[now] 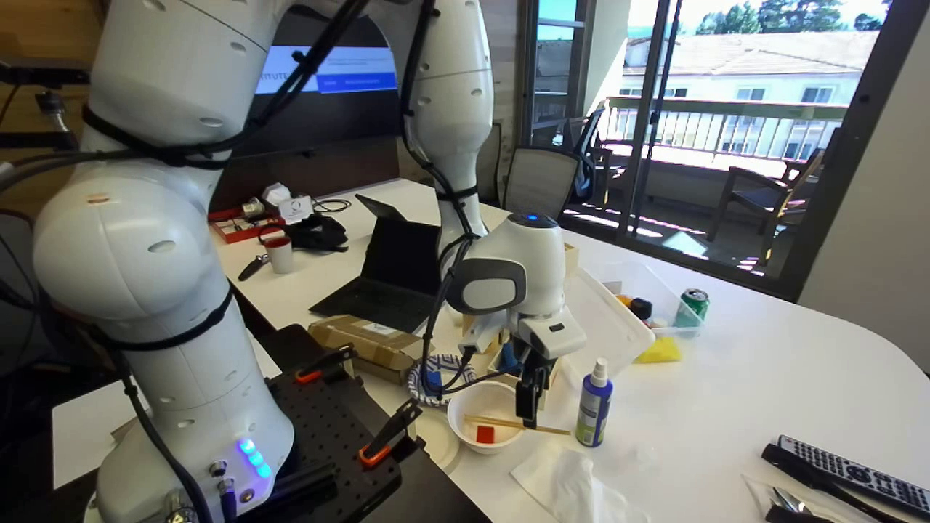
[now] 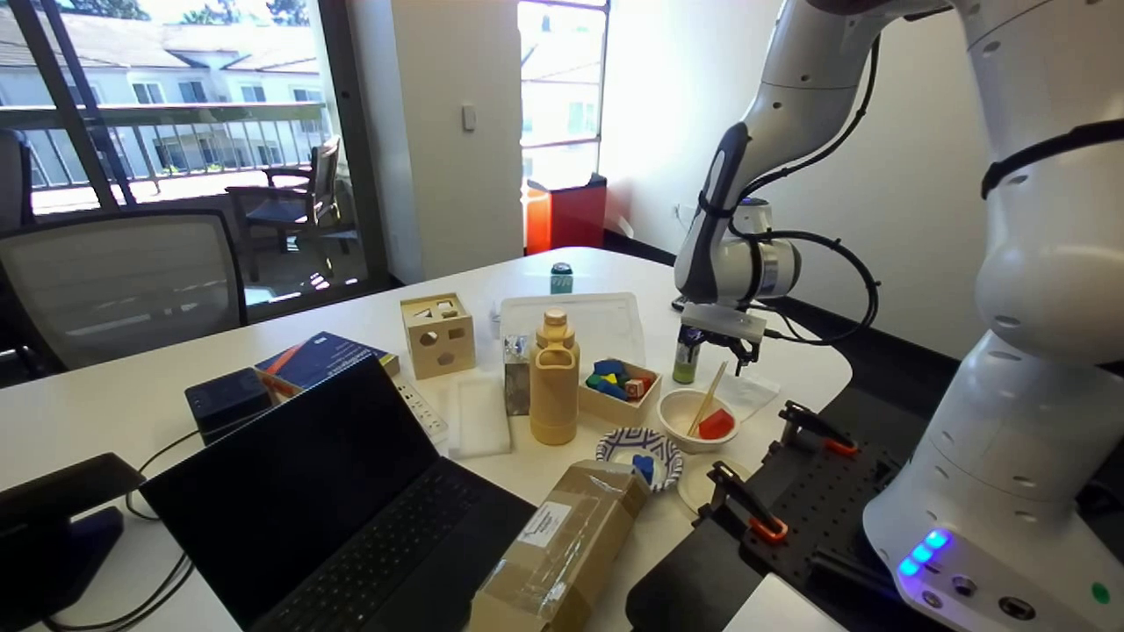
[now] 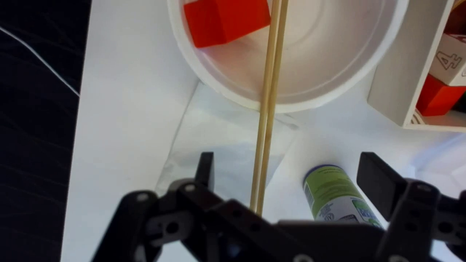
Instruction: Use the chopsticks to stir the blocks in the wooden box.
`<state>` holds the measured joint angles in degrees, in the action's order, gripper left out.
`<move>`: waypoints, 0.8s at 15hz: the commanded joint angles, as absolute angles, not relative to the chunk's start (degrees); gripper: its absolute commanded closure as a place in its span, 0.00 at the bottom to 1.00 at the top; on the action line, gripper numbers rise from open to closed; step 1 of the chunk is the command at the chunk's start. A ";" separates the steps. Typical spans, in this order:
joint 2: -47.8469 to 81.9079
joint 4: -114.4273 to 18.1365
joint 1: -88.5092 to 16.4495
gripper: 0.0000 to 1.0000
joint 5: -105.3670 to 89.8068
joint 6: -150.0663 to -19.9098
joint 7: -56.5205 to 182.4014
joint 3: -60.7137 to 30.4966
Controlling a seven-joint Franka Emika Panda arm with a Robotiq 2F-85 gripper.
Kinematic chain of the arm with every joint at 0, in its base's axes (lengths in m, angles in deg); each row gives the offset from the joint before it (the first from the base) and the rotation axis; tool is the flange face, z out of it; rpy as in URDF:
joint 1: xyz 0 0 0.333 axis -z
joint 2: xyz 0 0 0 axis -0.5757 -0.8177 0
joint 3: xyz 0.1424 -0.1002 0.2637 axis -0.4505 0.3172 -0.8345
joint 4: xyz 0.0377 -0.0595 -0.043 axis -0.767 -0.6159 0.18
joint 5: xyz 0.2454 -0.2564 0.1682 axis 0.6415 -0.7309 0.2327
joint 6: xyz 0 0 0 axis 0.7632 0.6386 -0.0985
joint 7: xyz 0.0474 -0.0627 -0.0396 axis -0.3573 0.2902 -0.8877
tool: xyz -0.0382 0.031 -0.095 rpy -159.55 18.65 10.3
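Observation:
The pale chopsticks [image 3: 271, 109] lie side by side across the rim of the white bowl [image 3: 302, 106], with one end sticking out over the table. They also show in both exterior views [image 1: 501, 422] [image 2: 708, 399]. A red block [image 3: 225, 22] lies in the bowl. The light wooden box [image 2: 610, 408] stands beside the bowl and holds several coloured blocks [image 2: 617, 384]; its corner shows in the wrist view [image 3: 404, 65]. My gripper [image 3: 289, 171] is open and empty above the chopsticks' outer end. In the wrist view the chopsticks appear between the fingers, nearer one finger, touching neither.
A spray bottle [image 1: 594, 407] stands close to the gripper. A tall yellow bottle [image 2: 555, 386] stands by the wooden box. A patterned plate [image 2: 610, 449] with a blue block, a cardboard box [image 2: 566, 544] and a laptop [image 2: 307, 491] are nearby. A plastic sheet [image 1: 570, 487] lies by the bowl.

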<state>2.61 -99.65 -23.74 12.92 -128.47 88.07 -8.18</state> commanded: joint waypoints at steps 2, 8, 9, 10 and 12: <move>-3.34 -94.31 -24.63 0.00 16.51 -128.78 87.53 -7.70; -7.01 -91.48 -24.74 0.00 18.03 -128.29 87.52 -7.34; -7.51 -91.25 -25.00 0.00 18.17 -128.45 87.59 -7.16; -7.80 -91.12 -25.13 0.00 18.25 -128.35 87.58 -7.10; -8.03 -91.05 -25.34 0.26 18.33 -128.52 87.56 -7.09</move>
<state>-7.39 -91.76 -23.94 16.64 -128.47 88.07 -7.86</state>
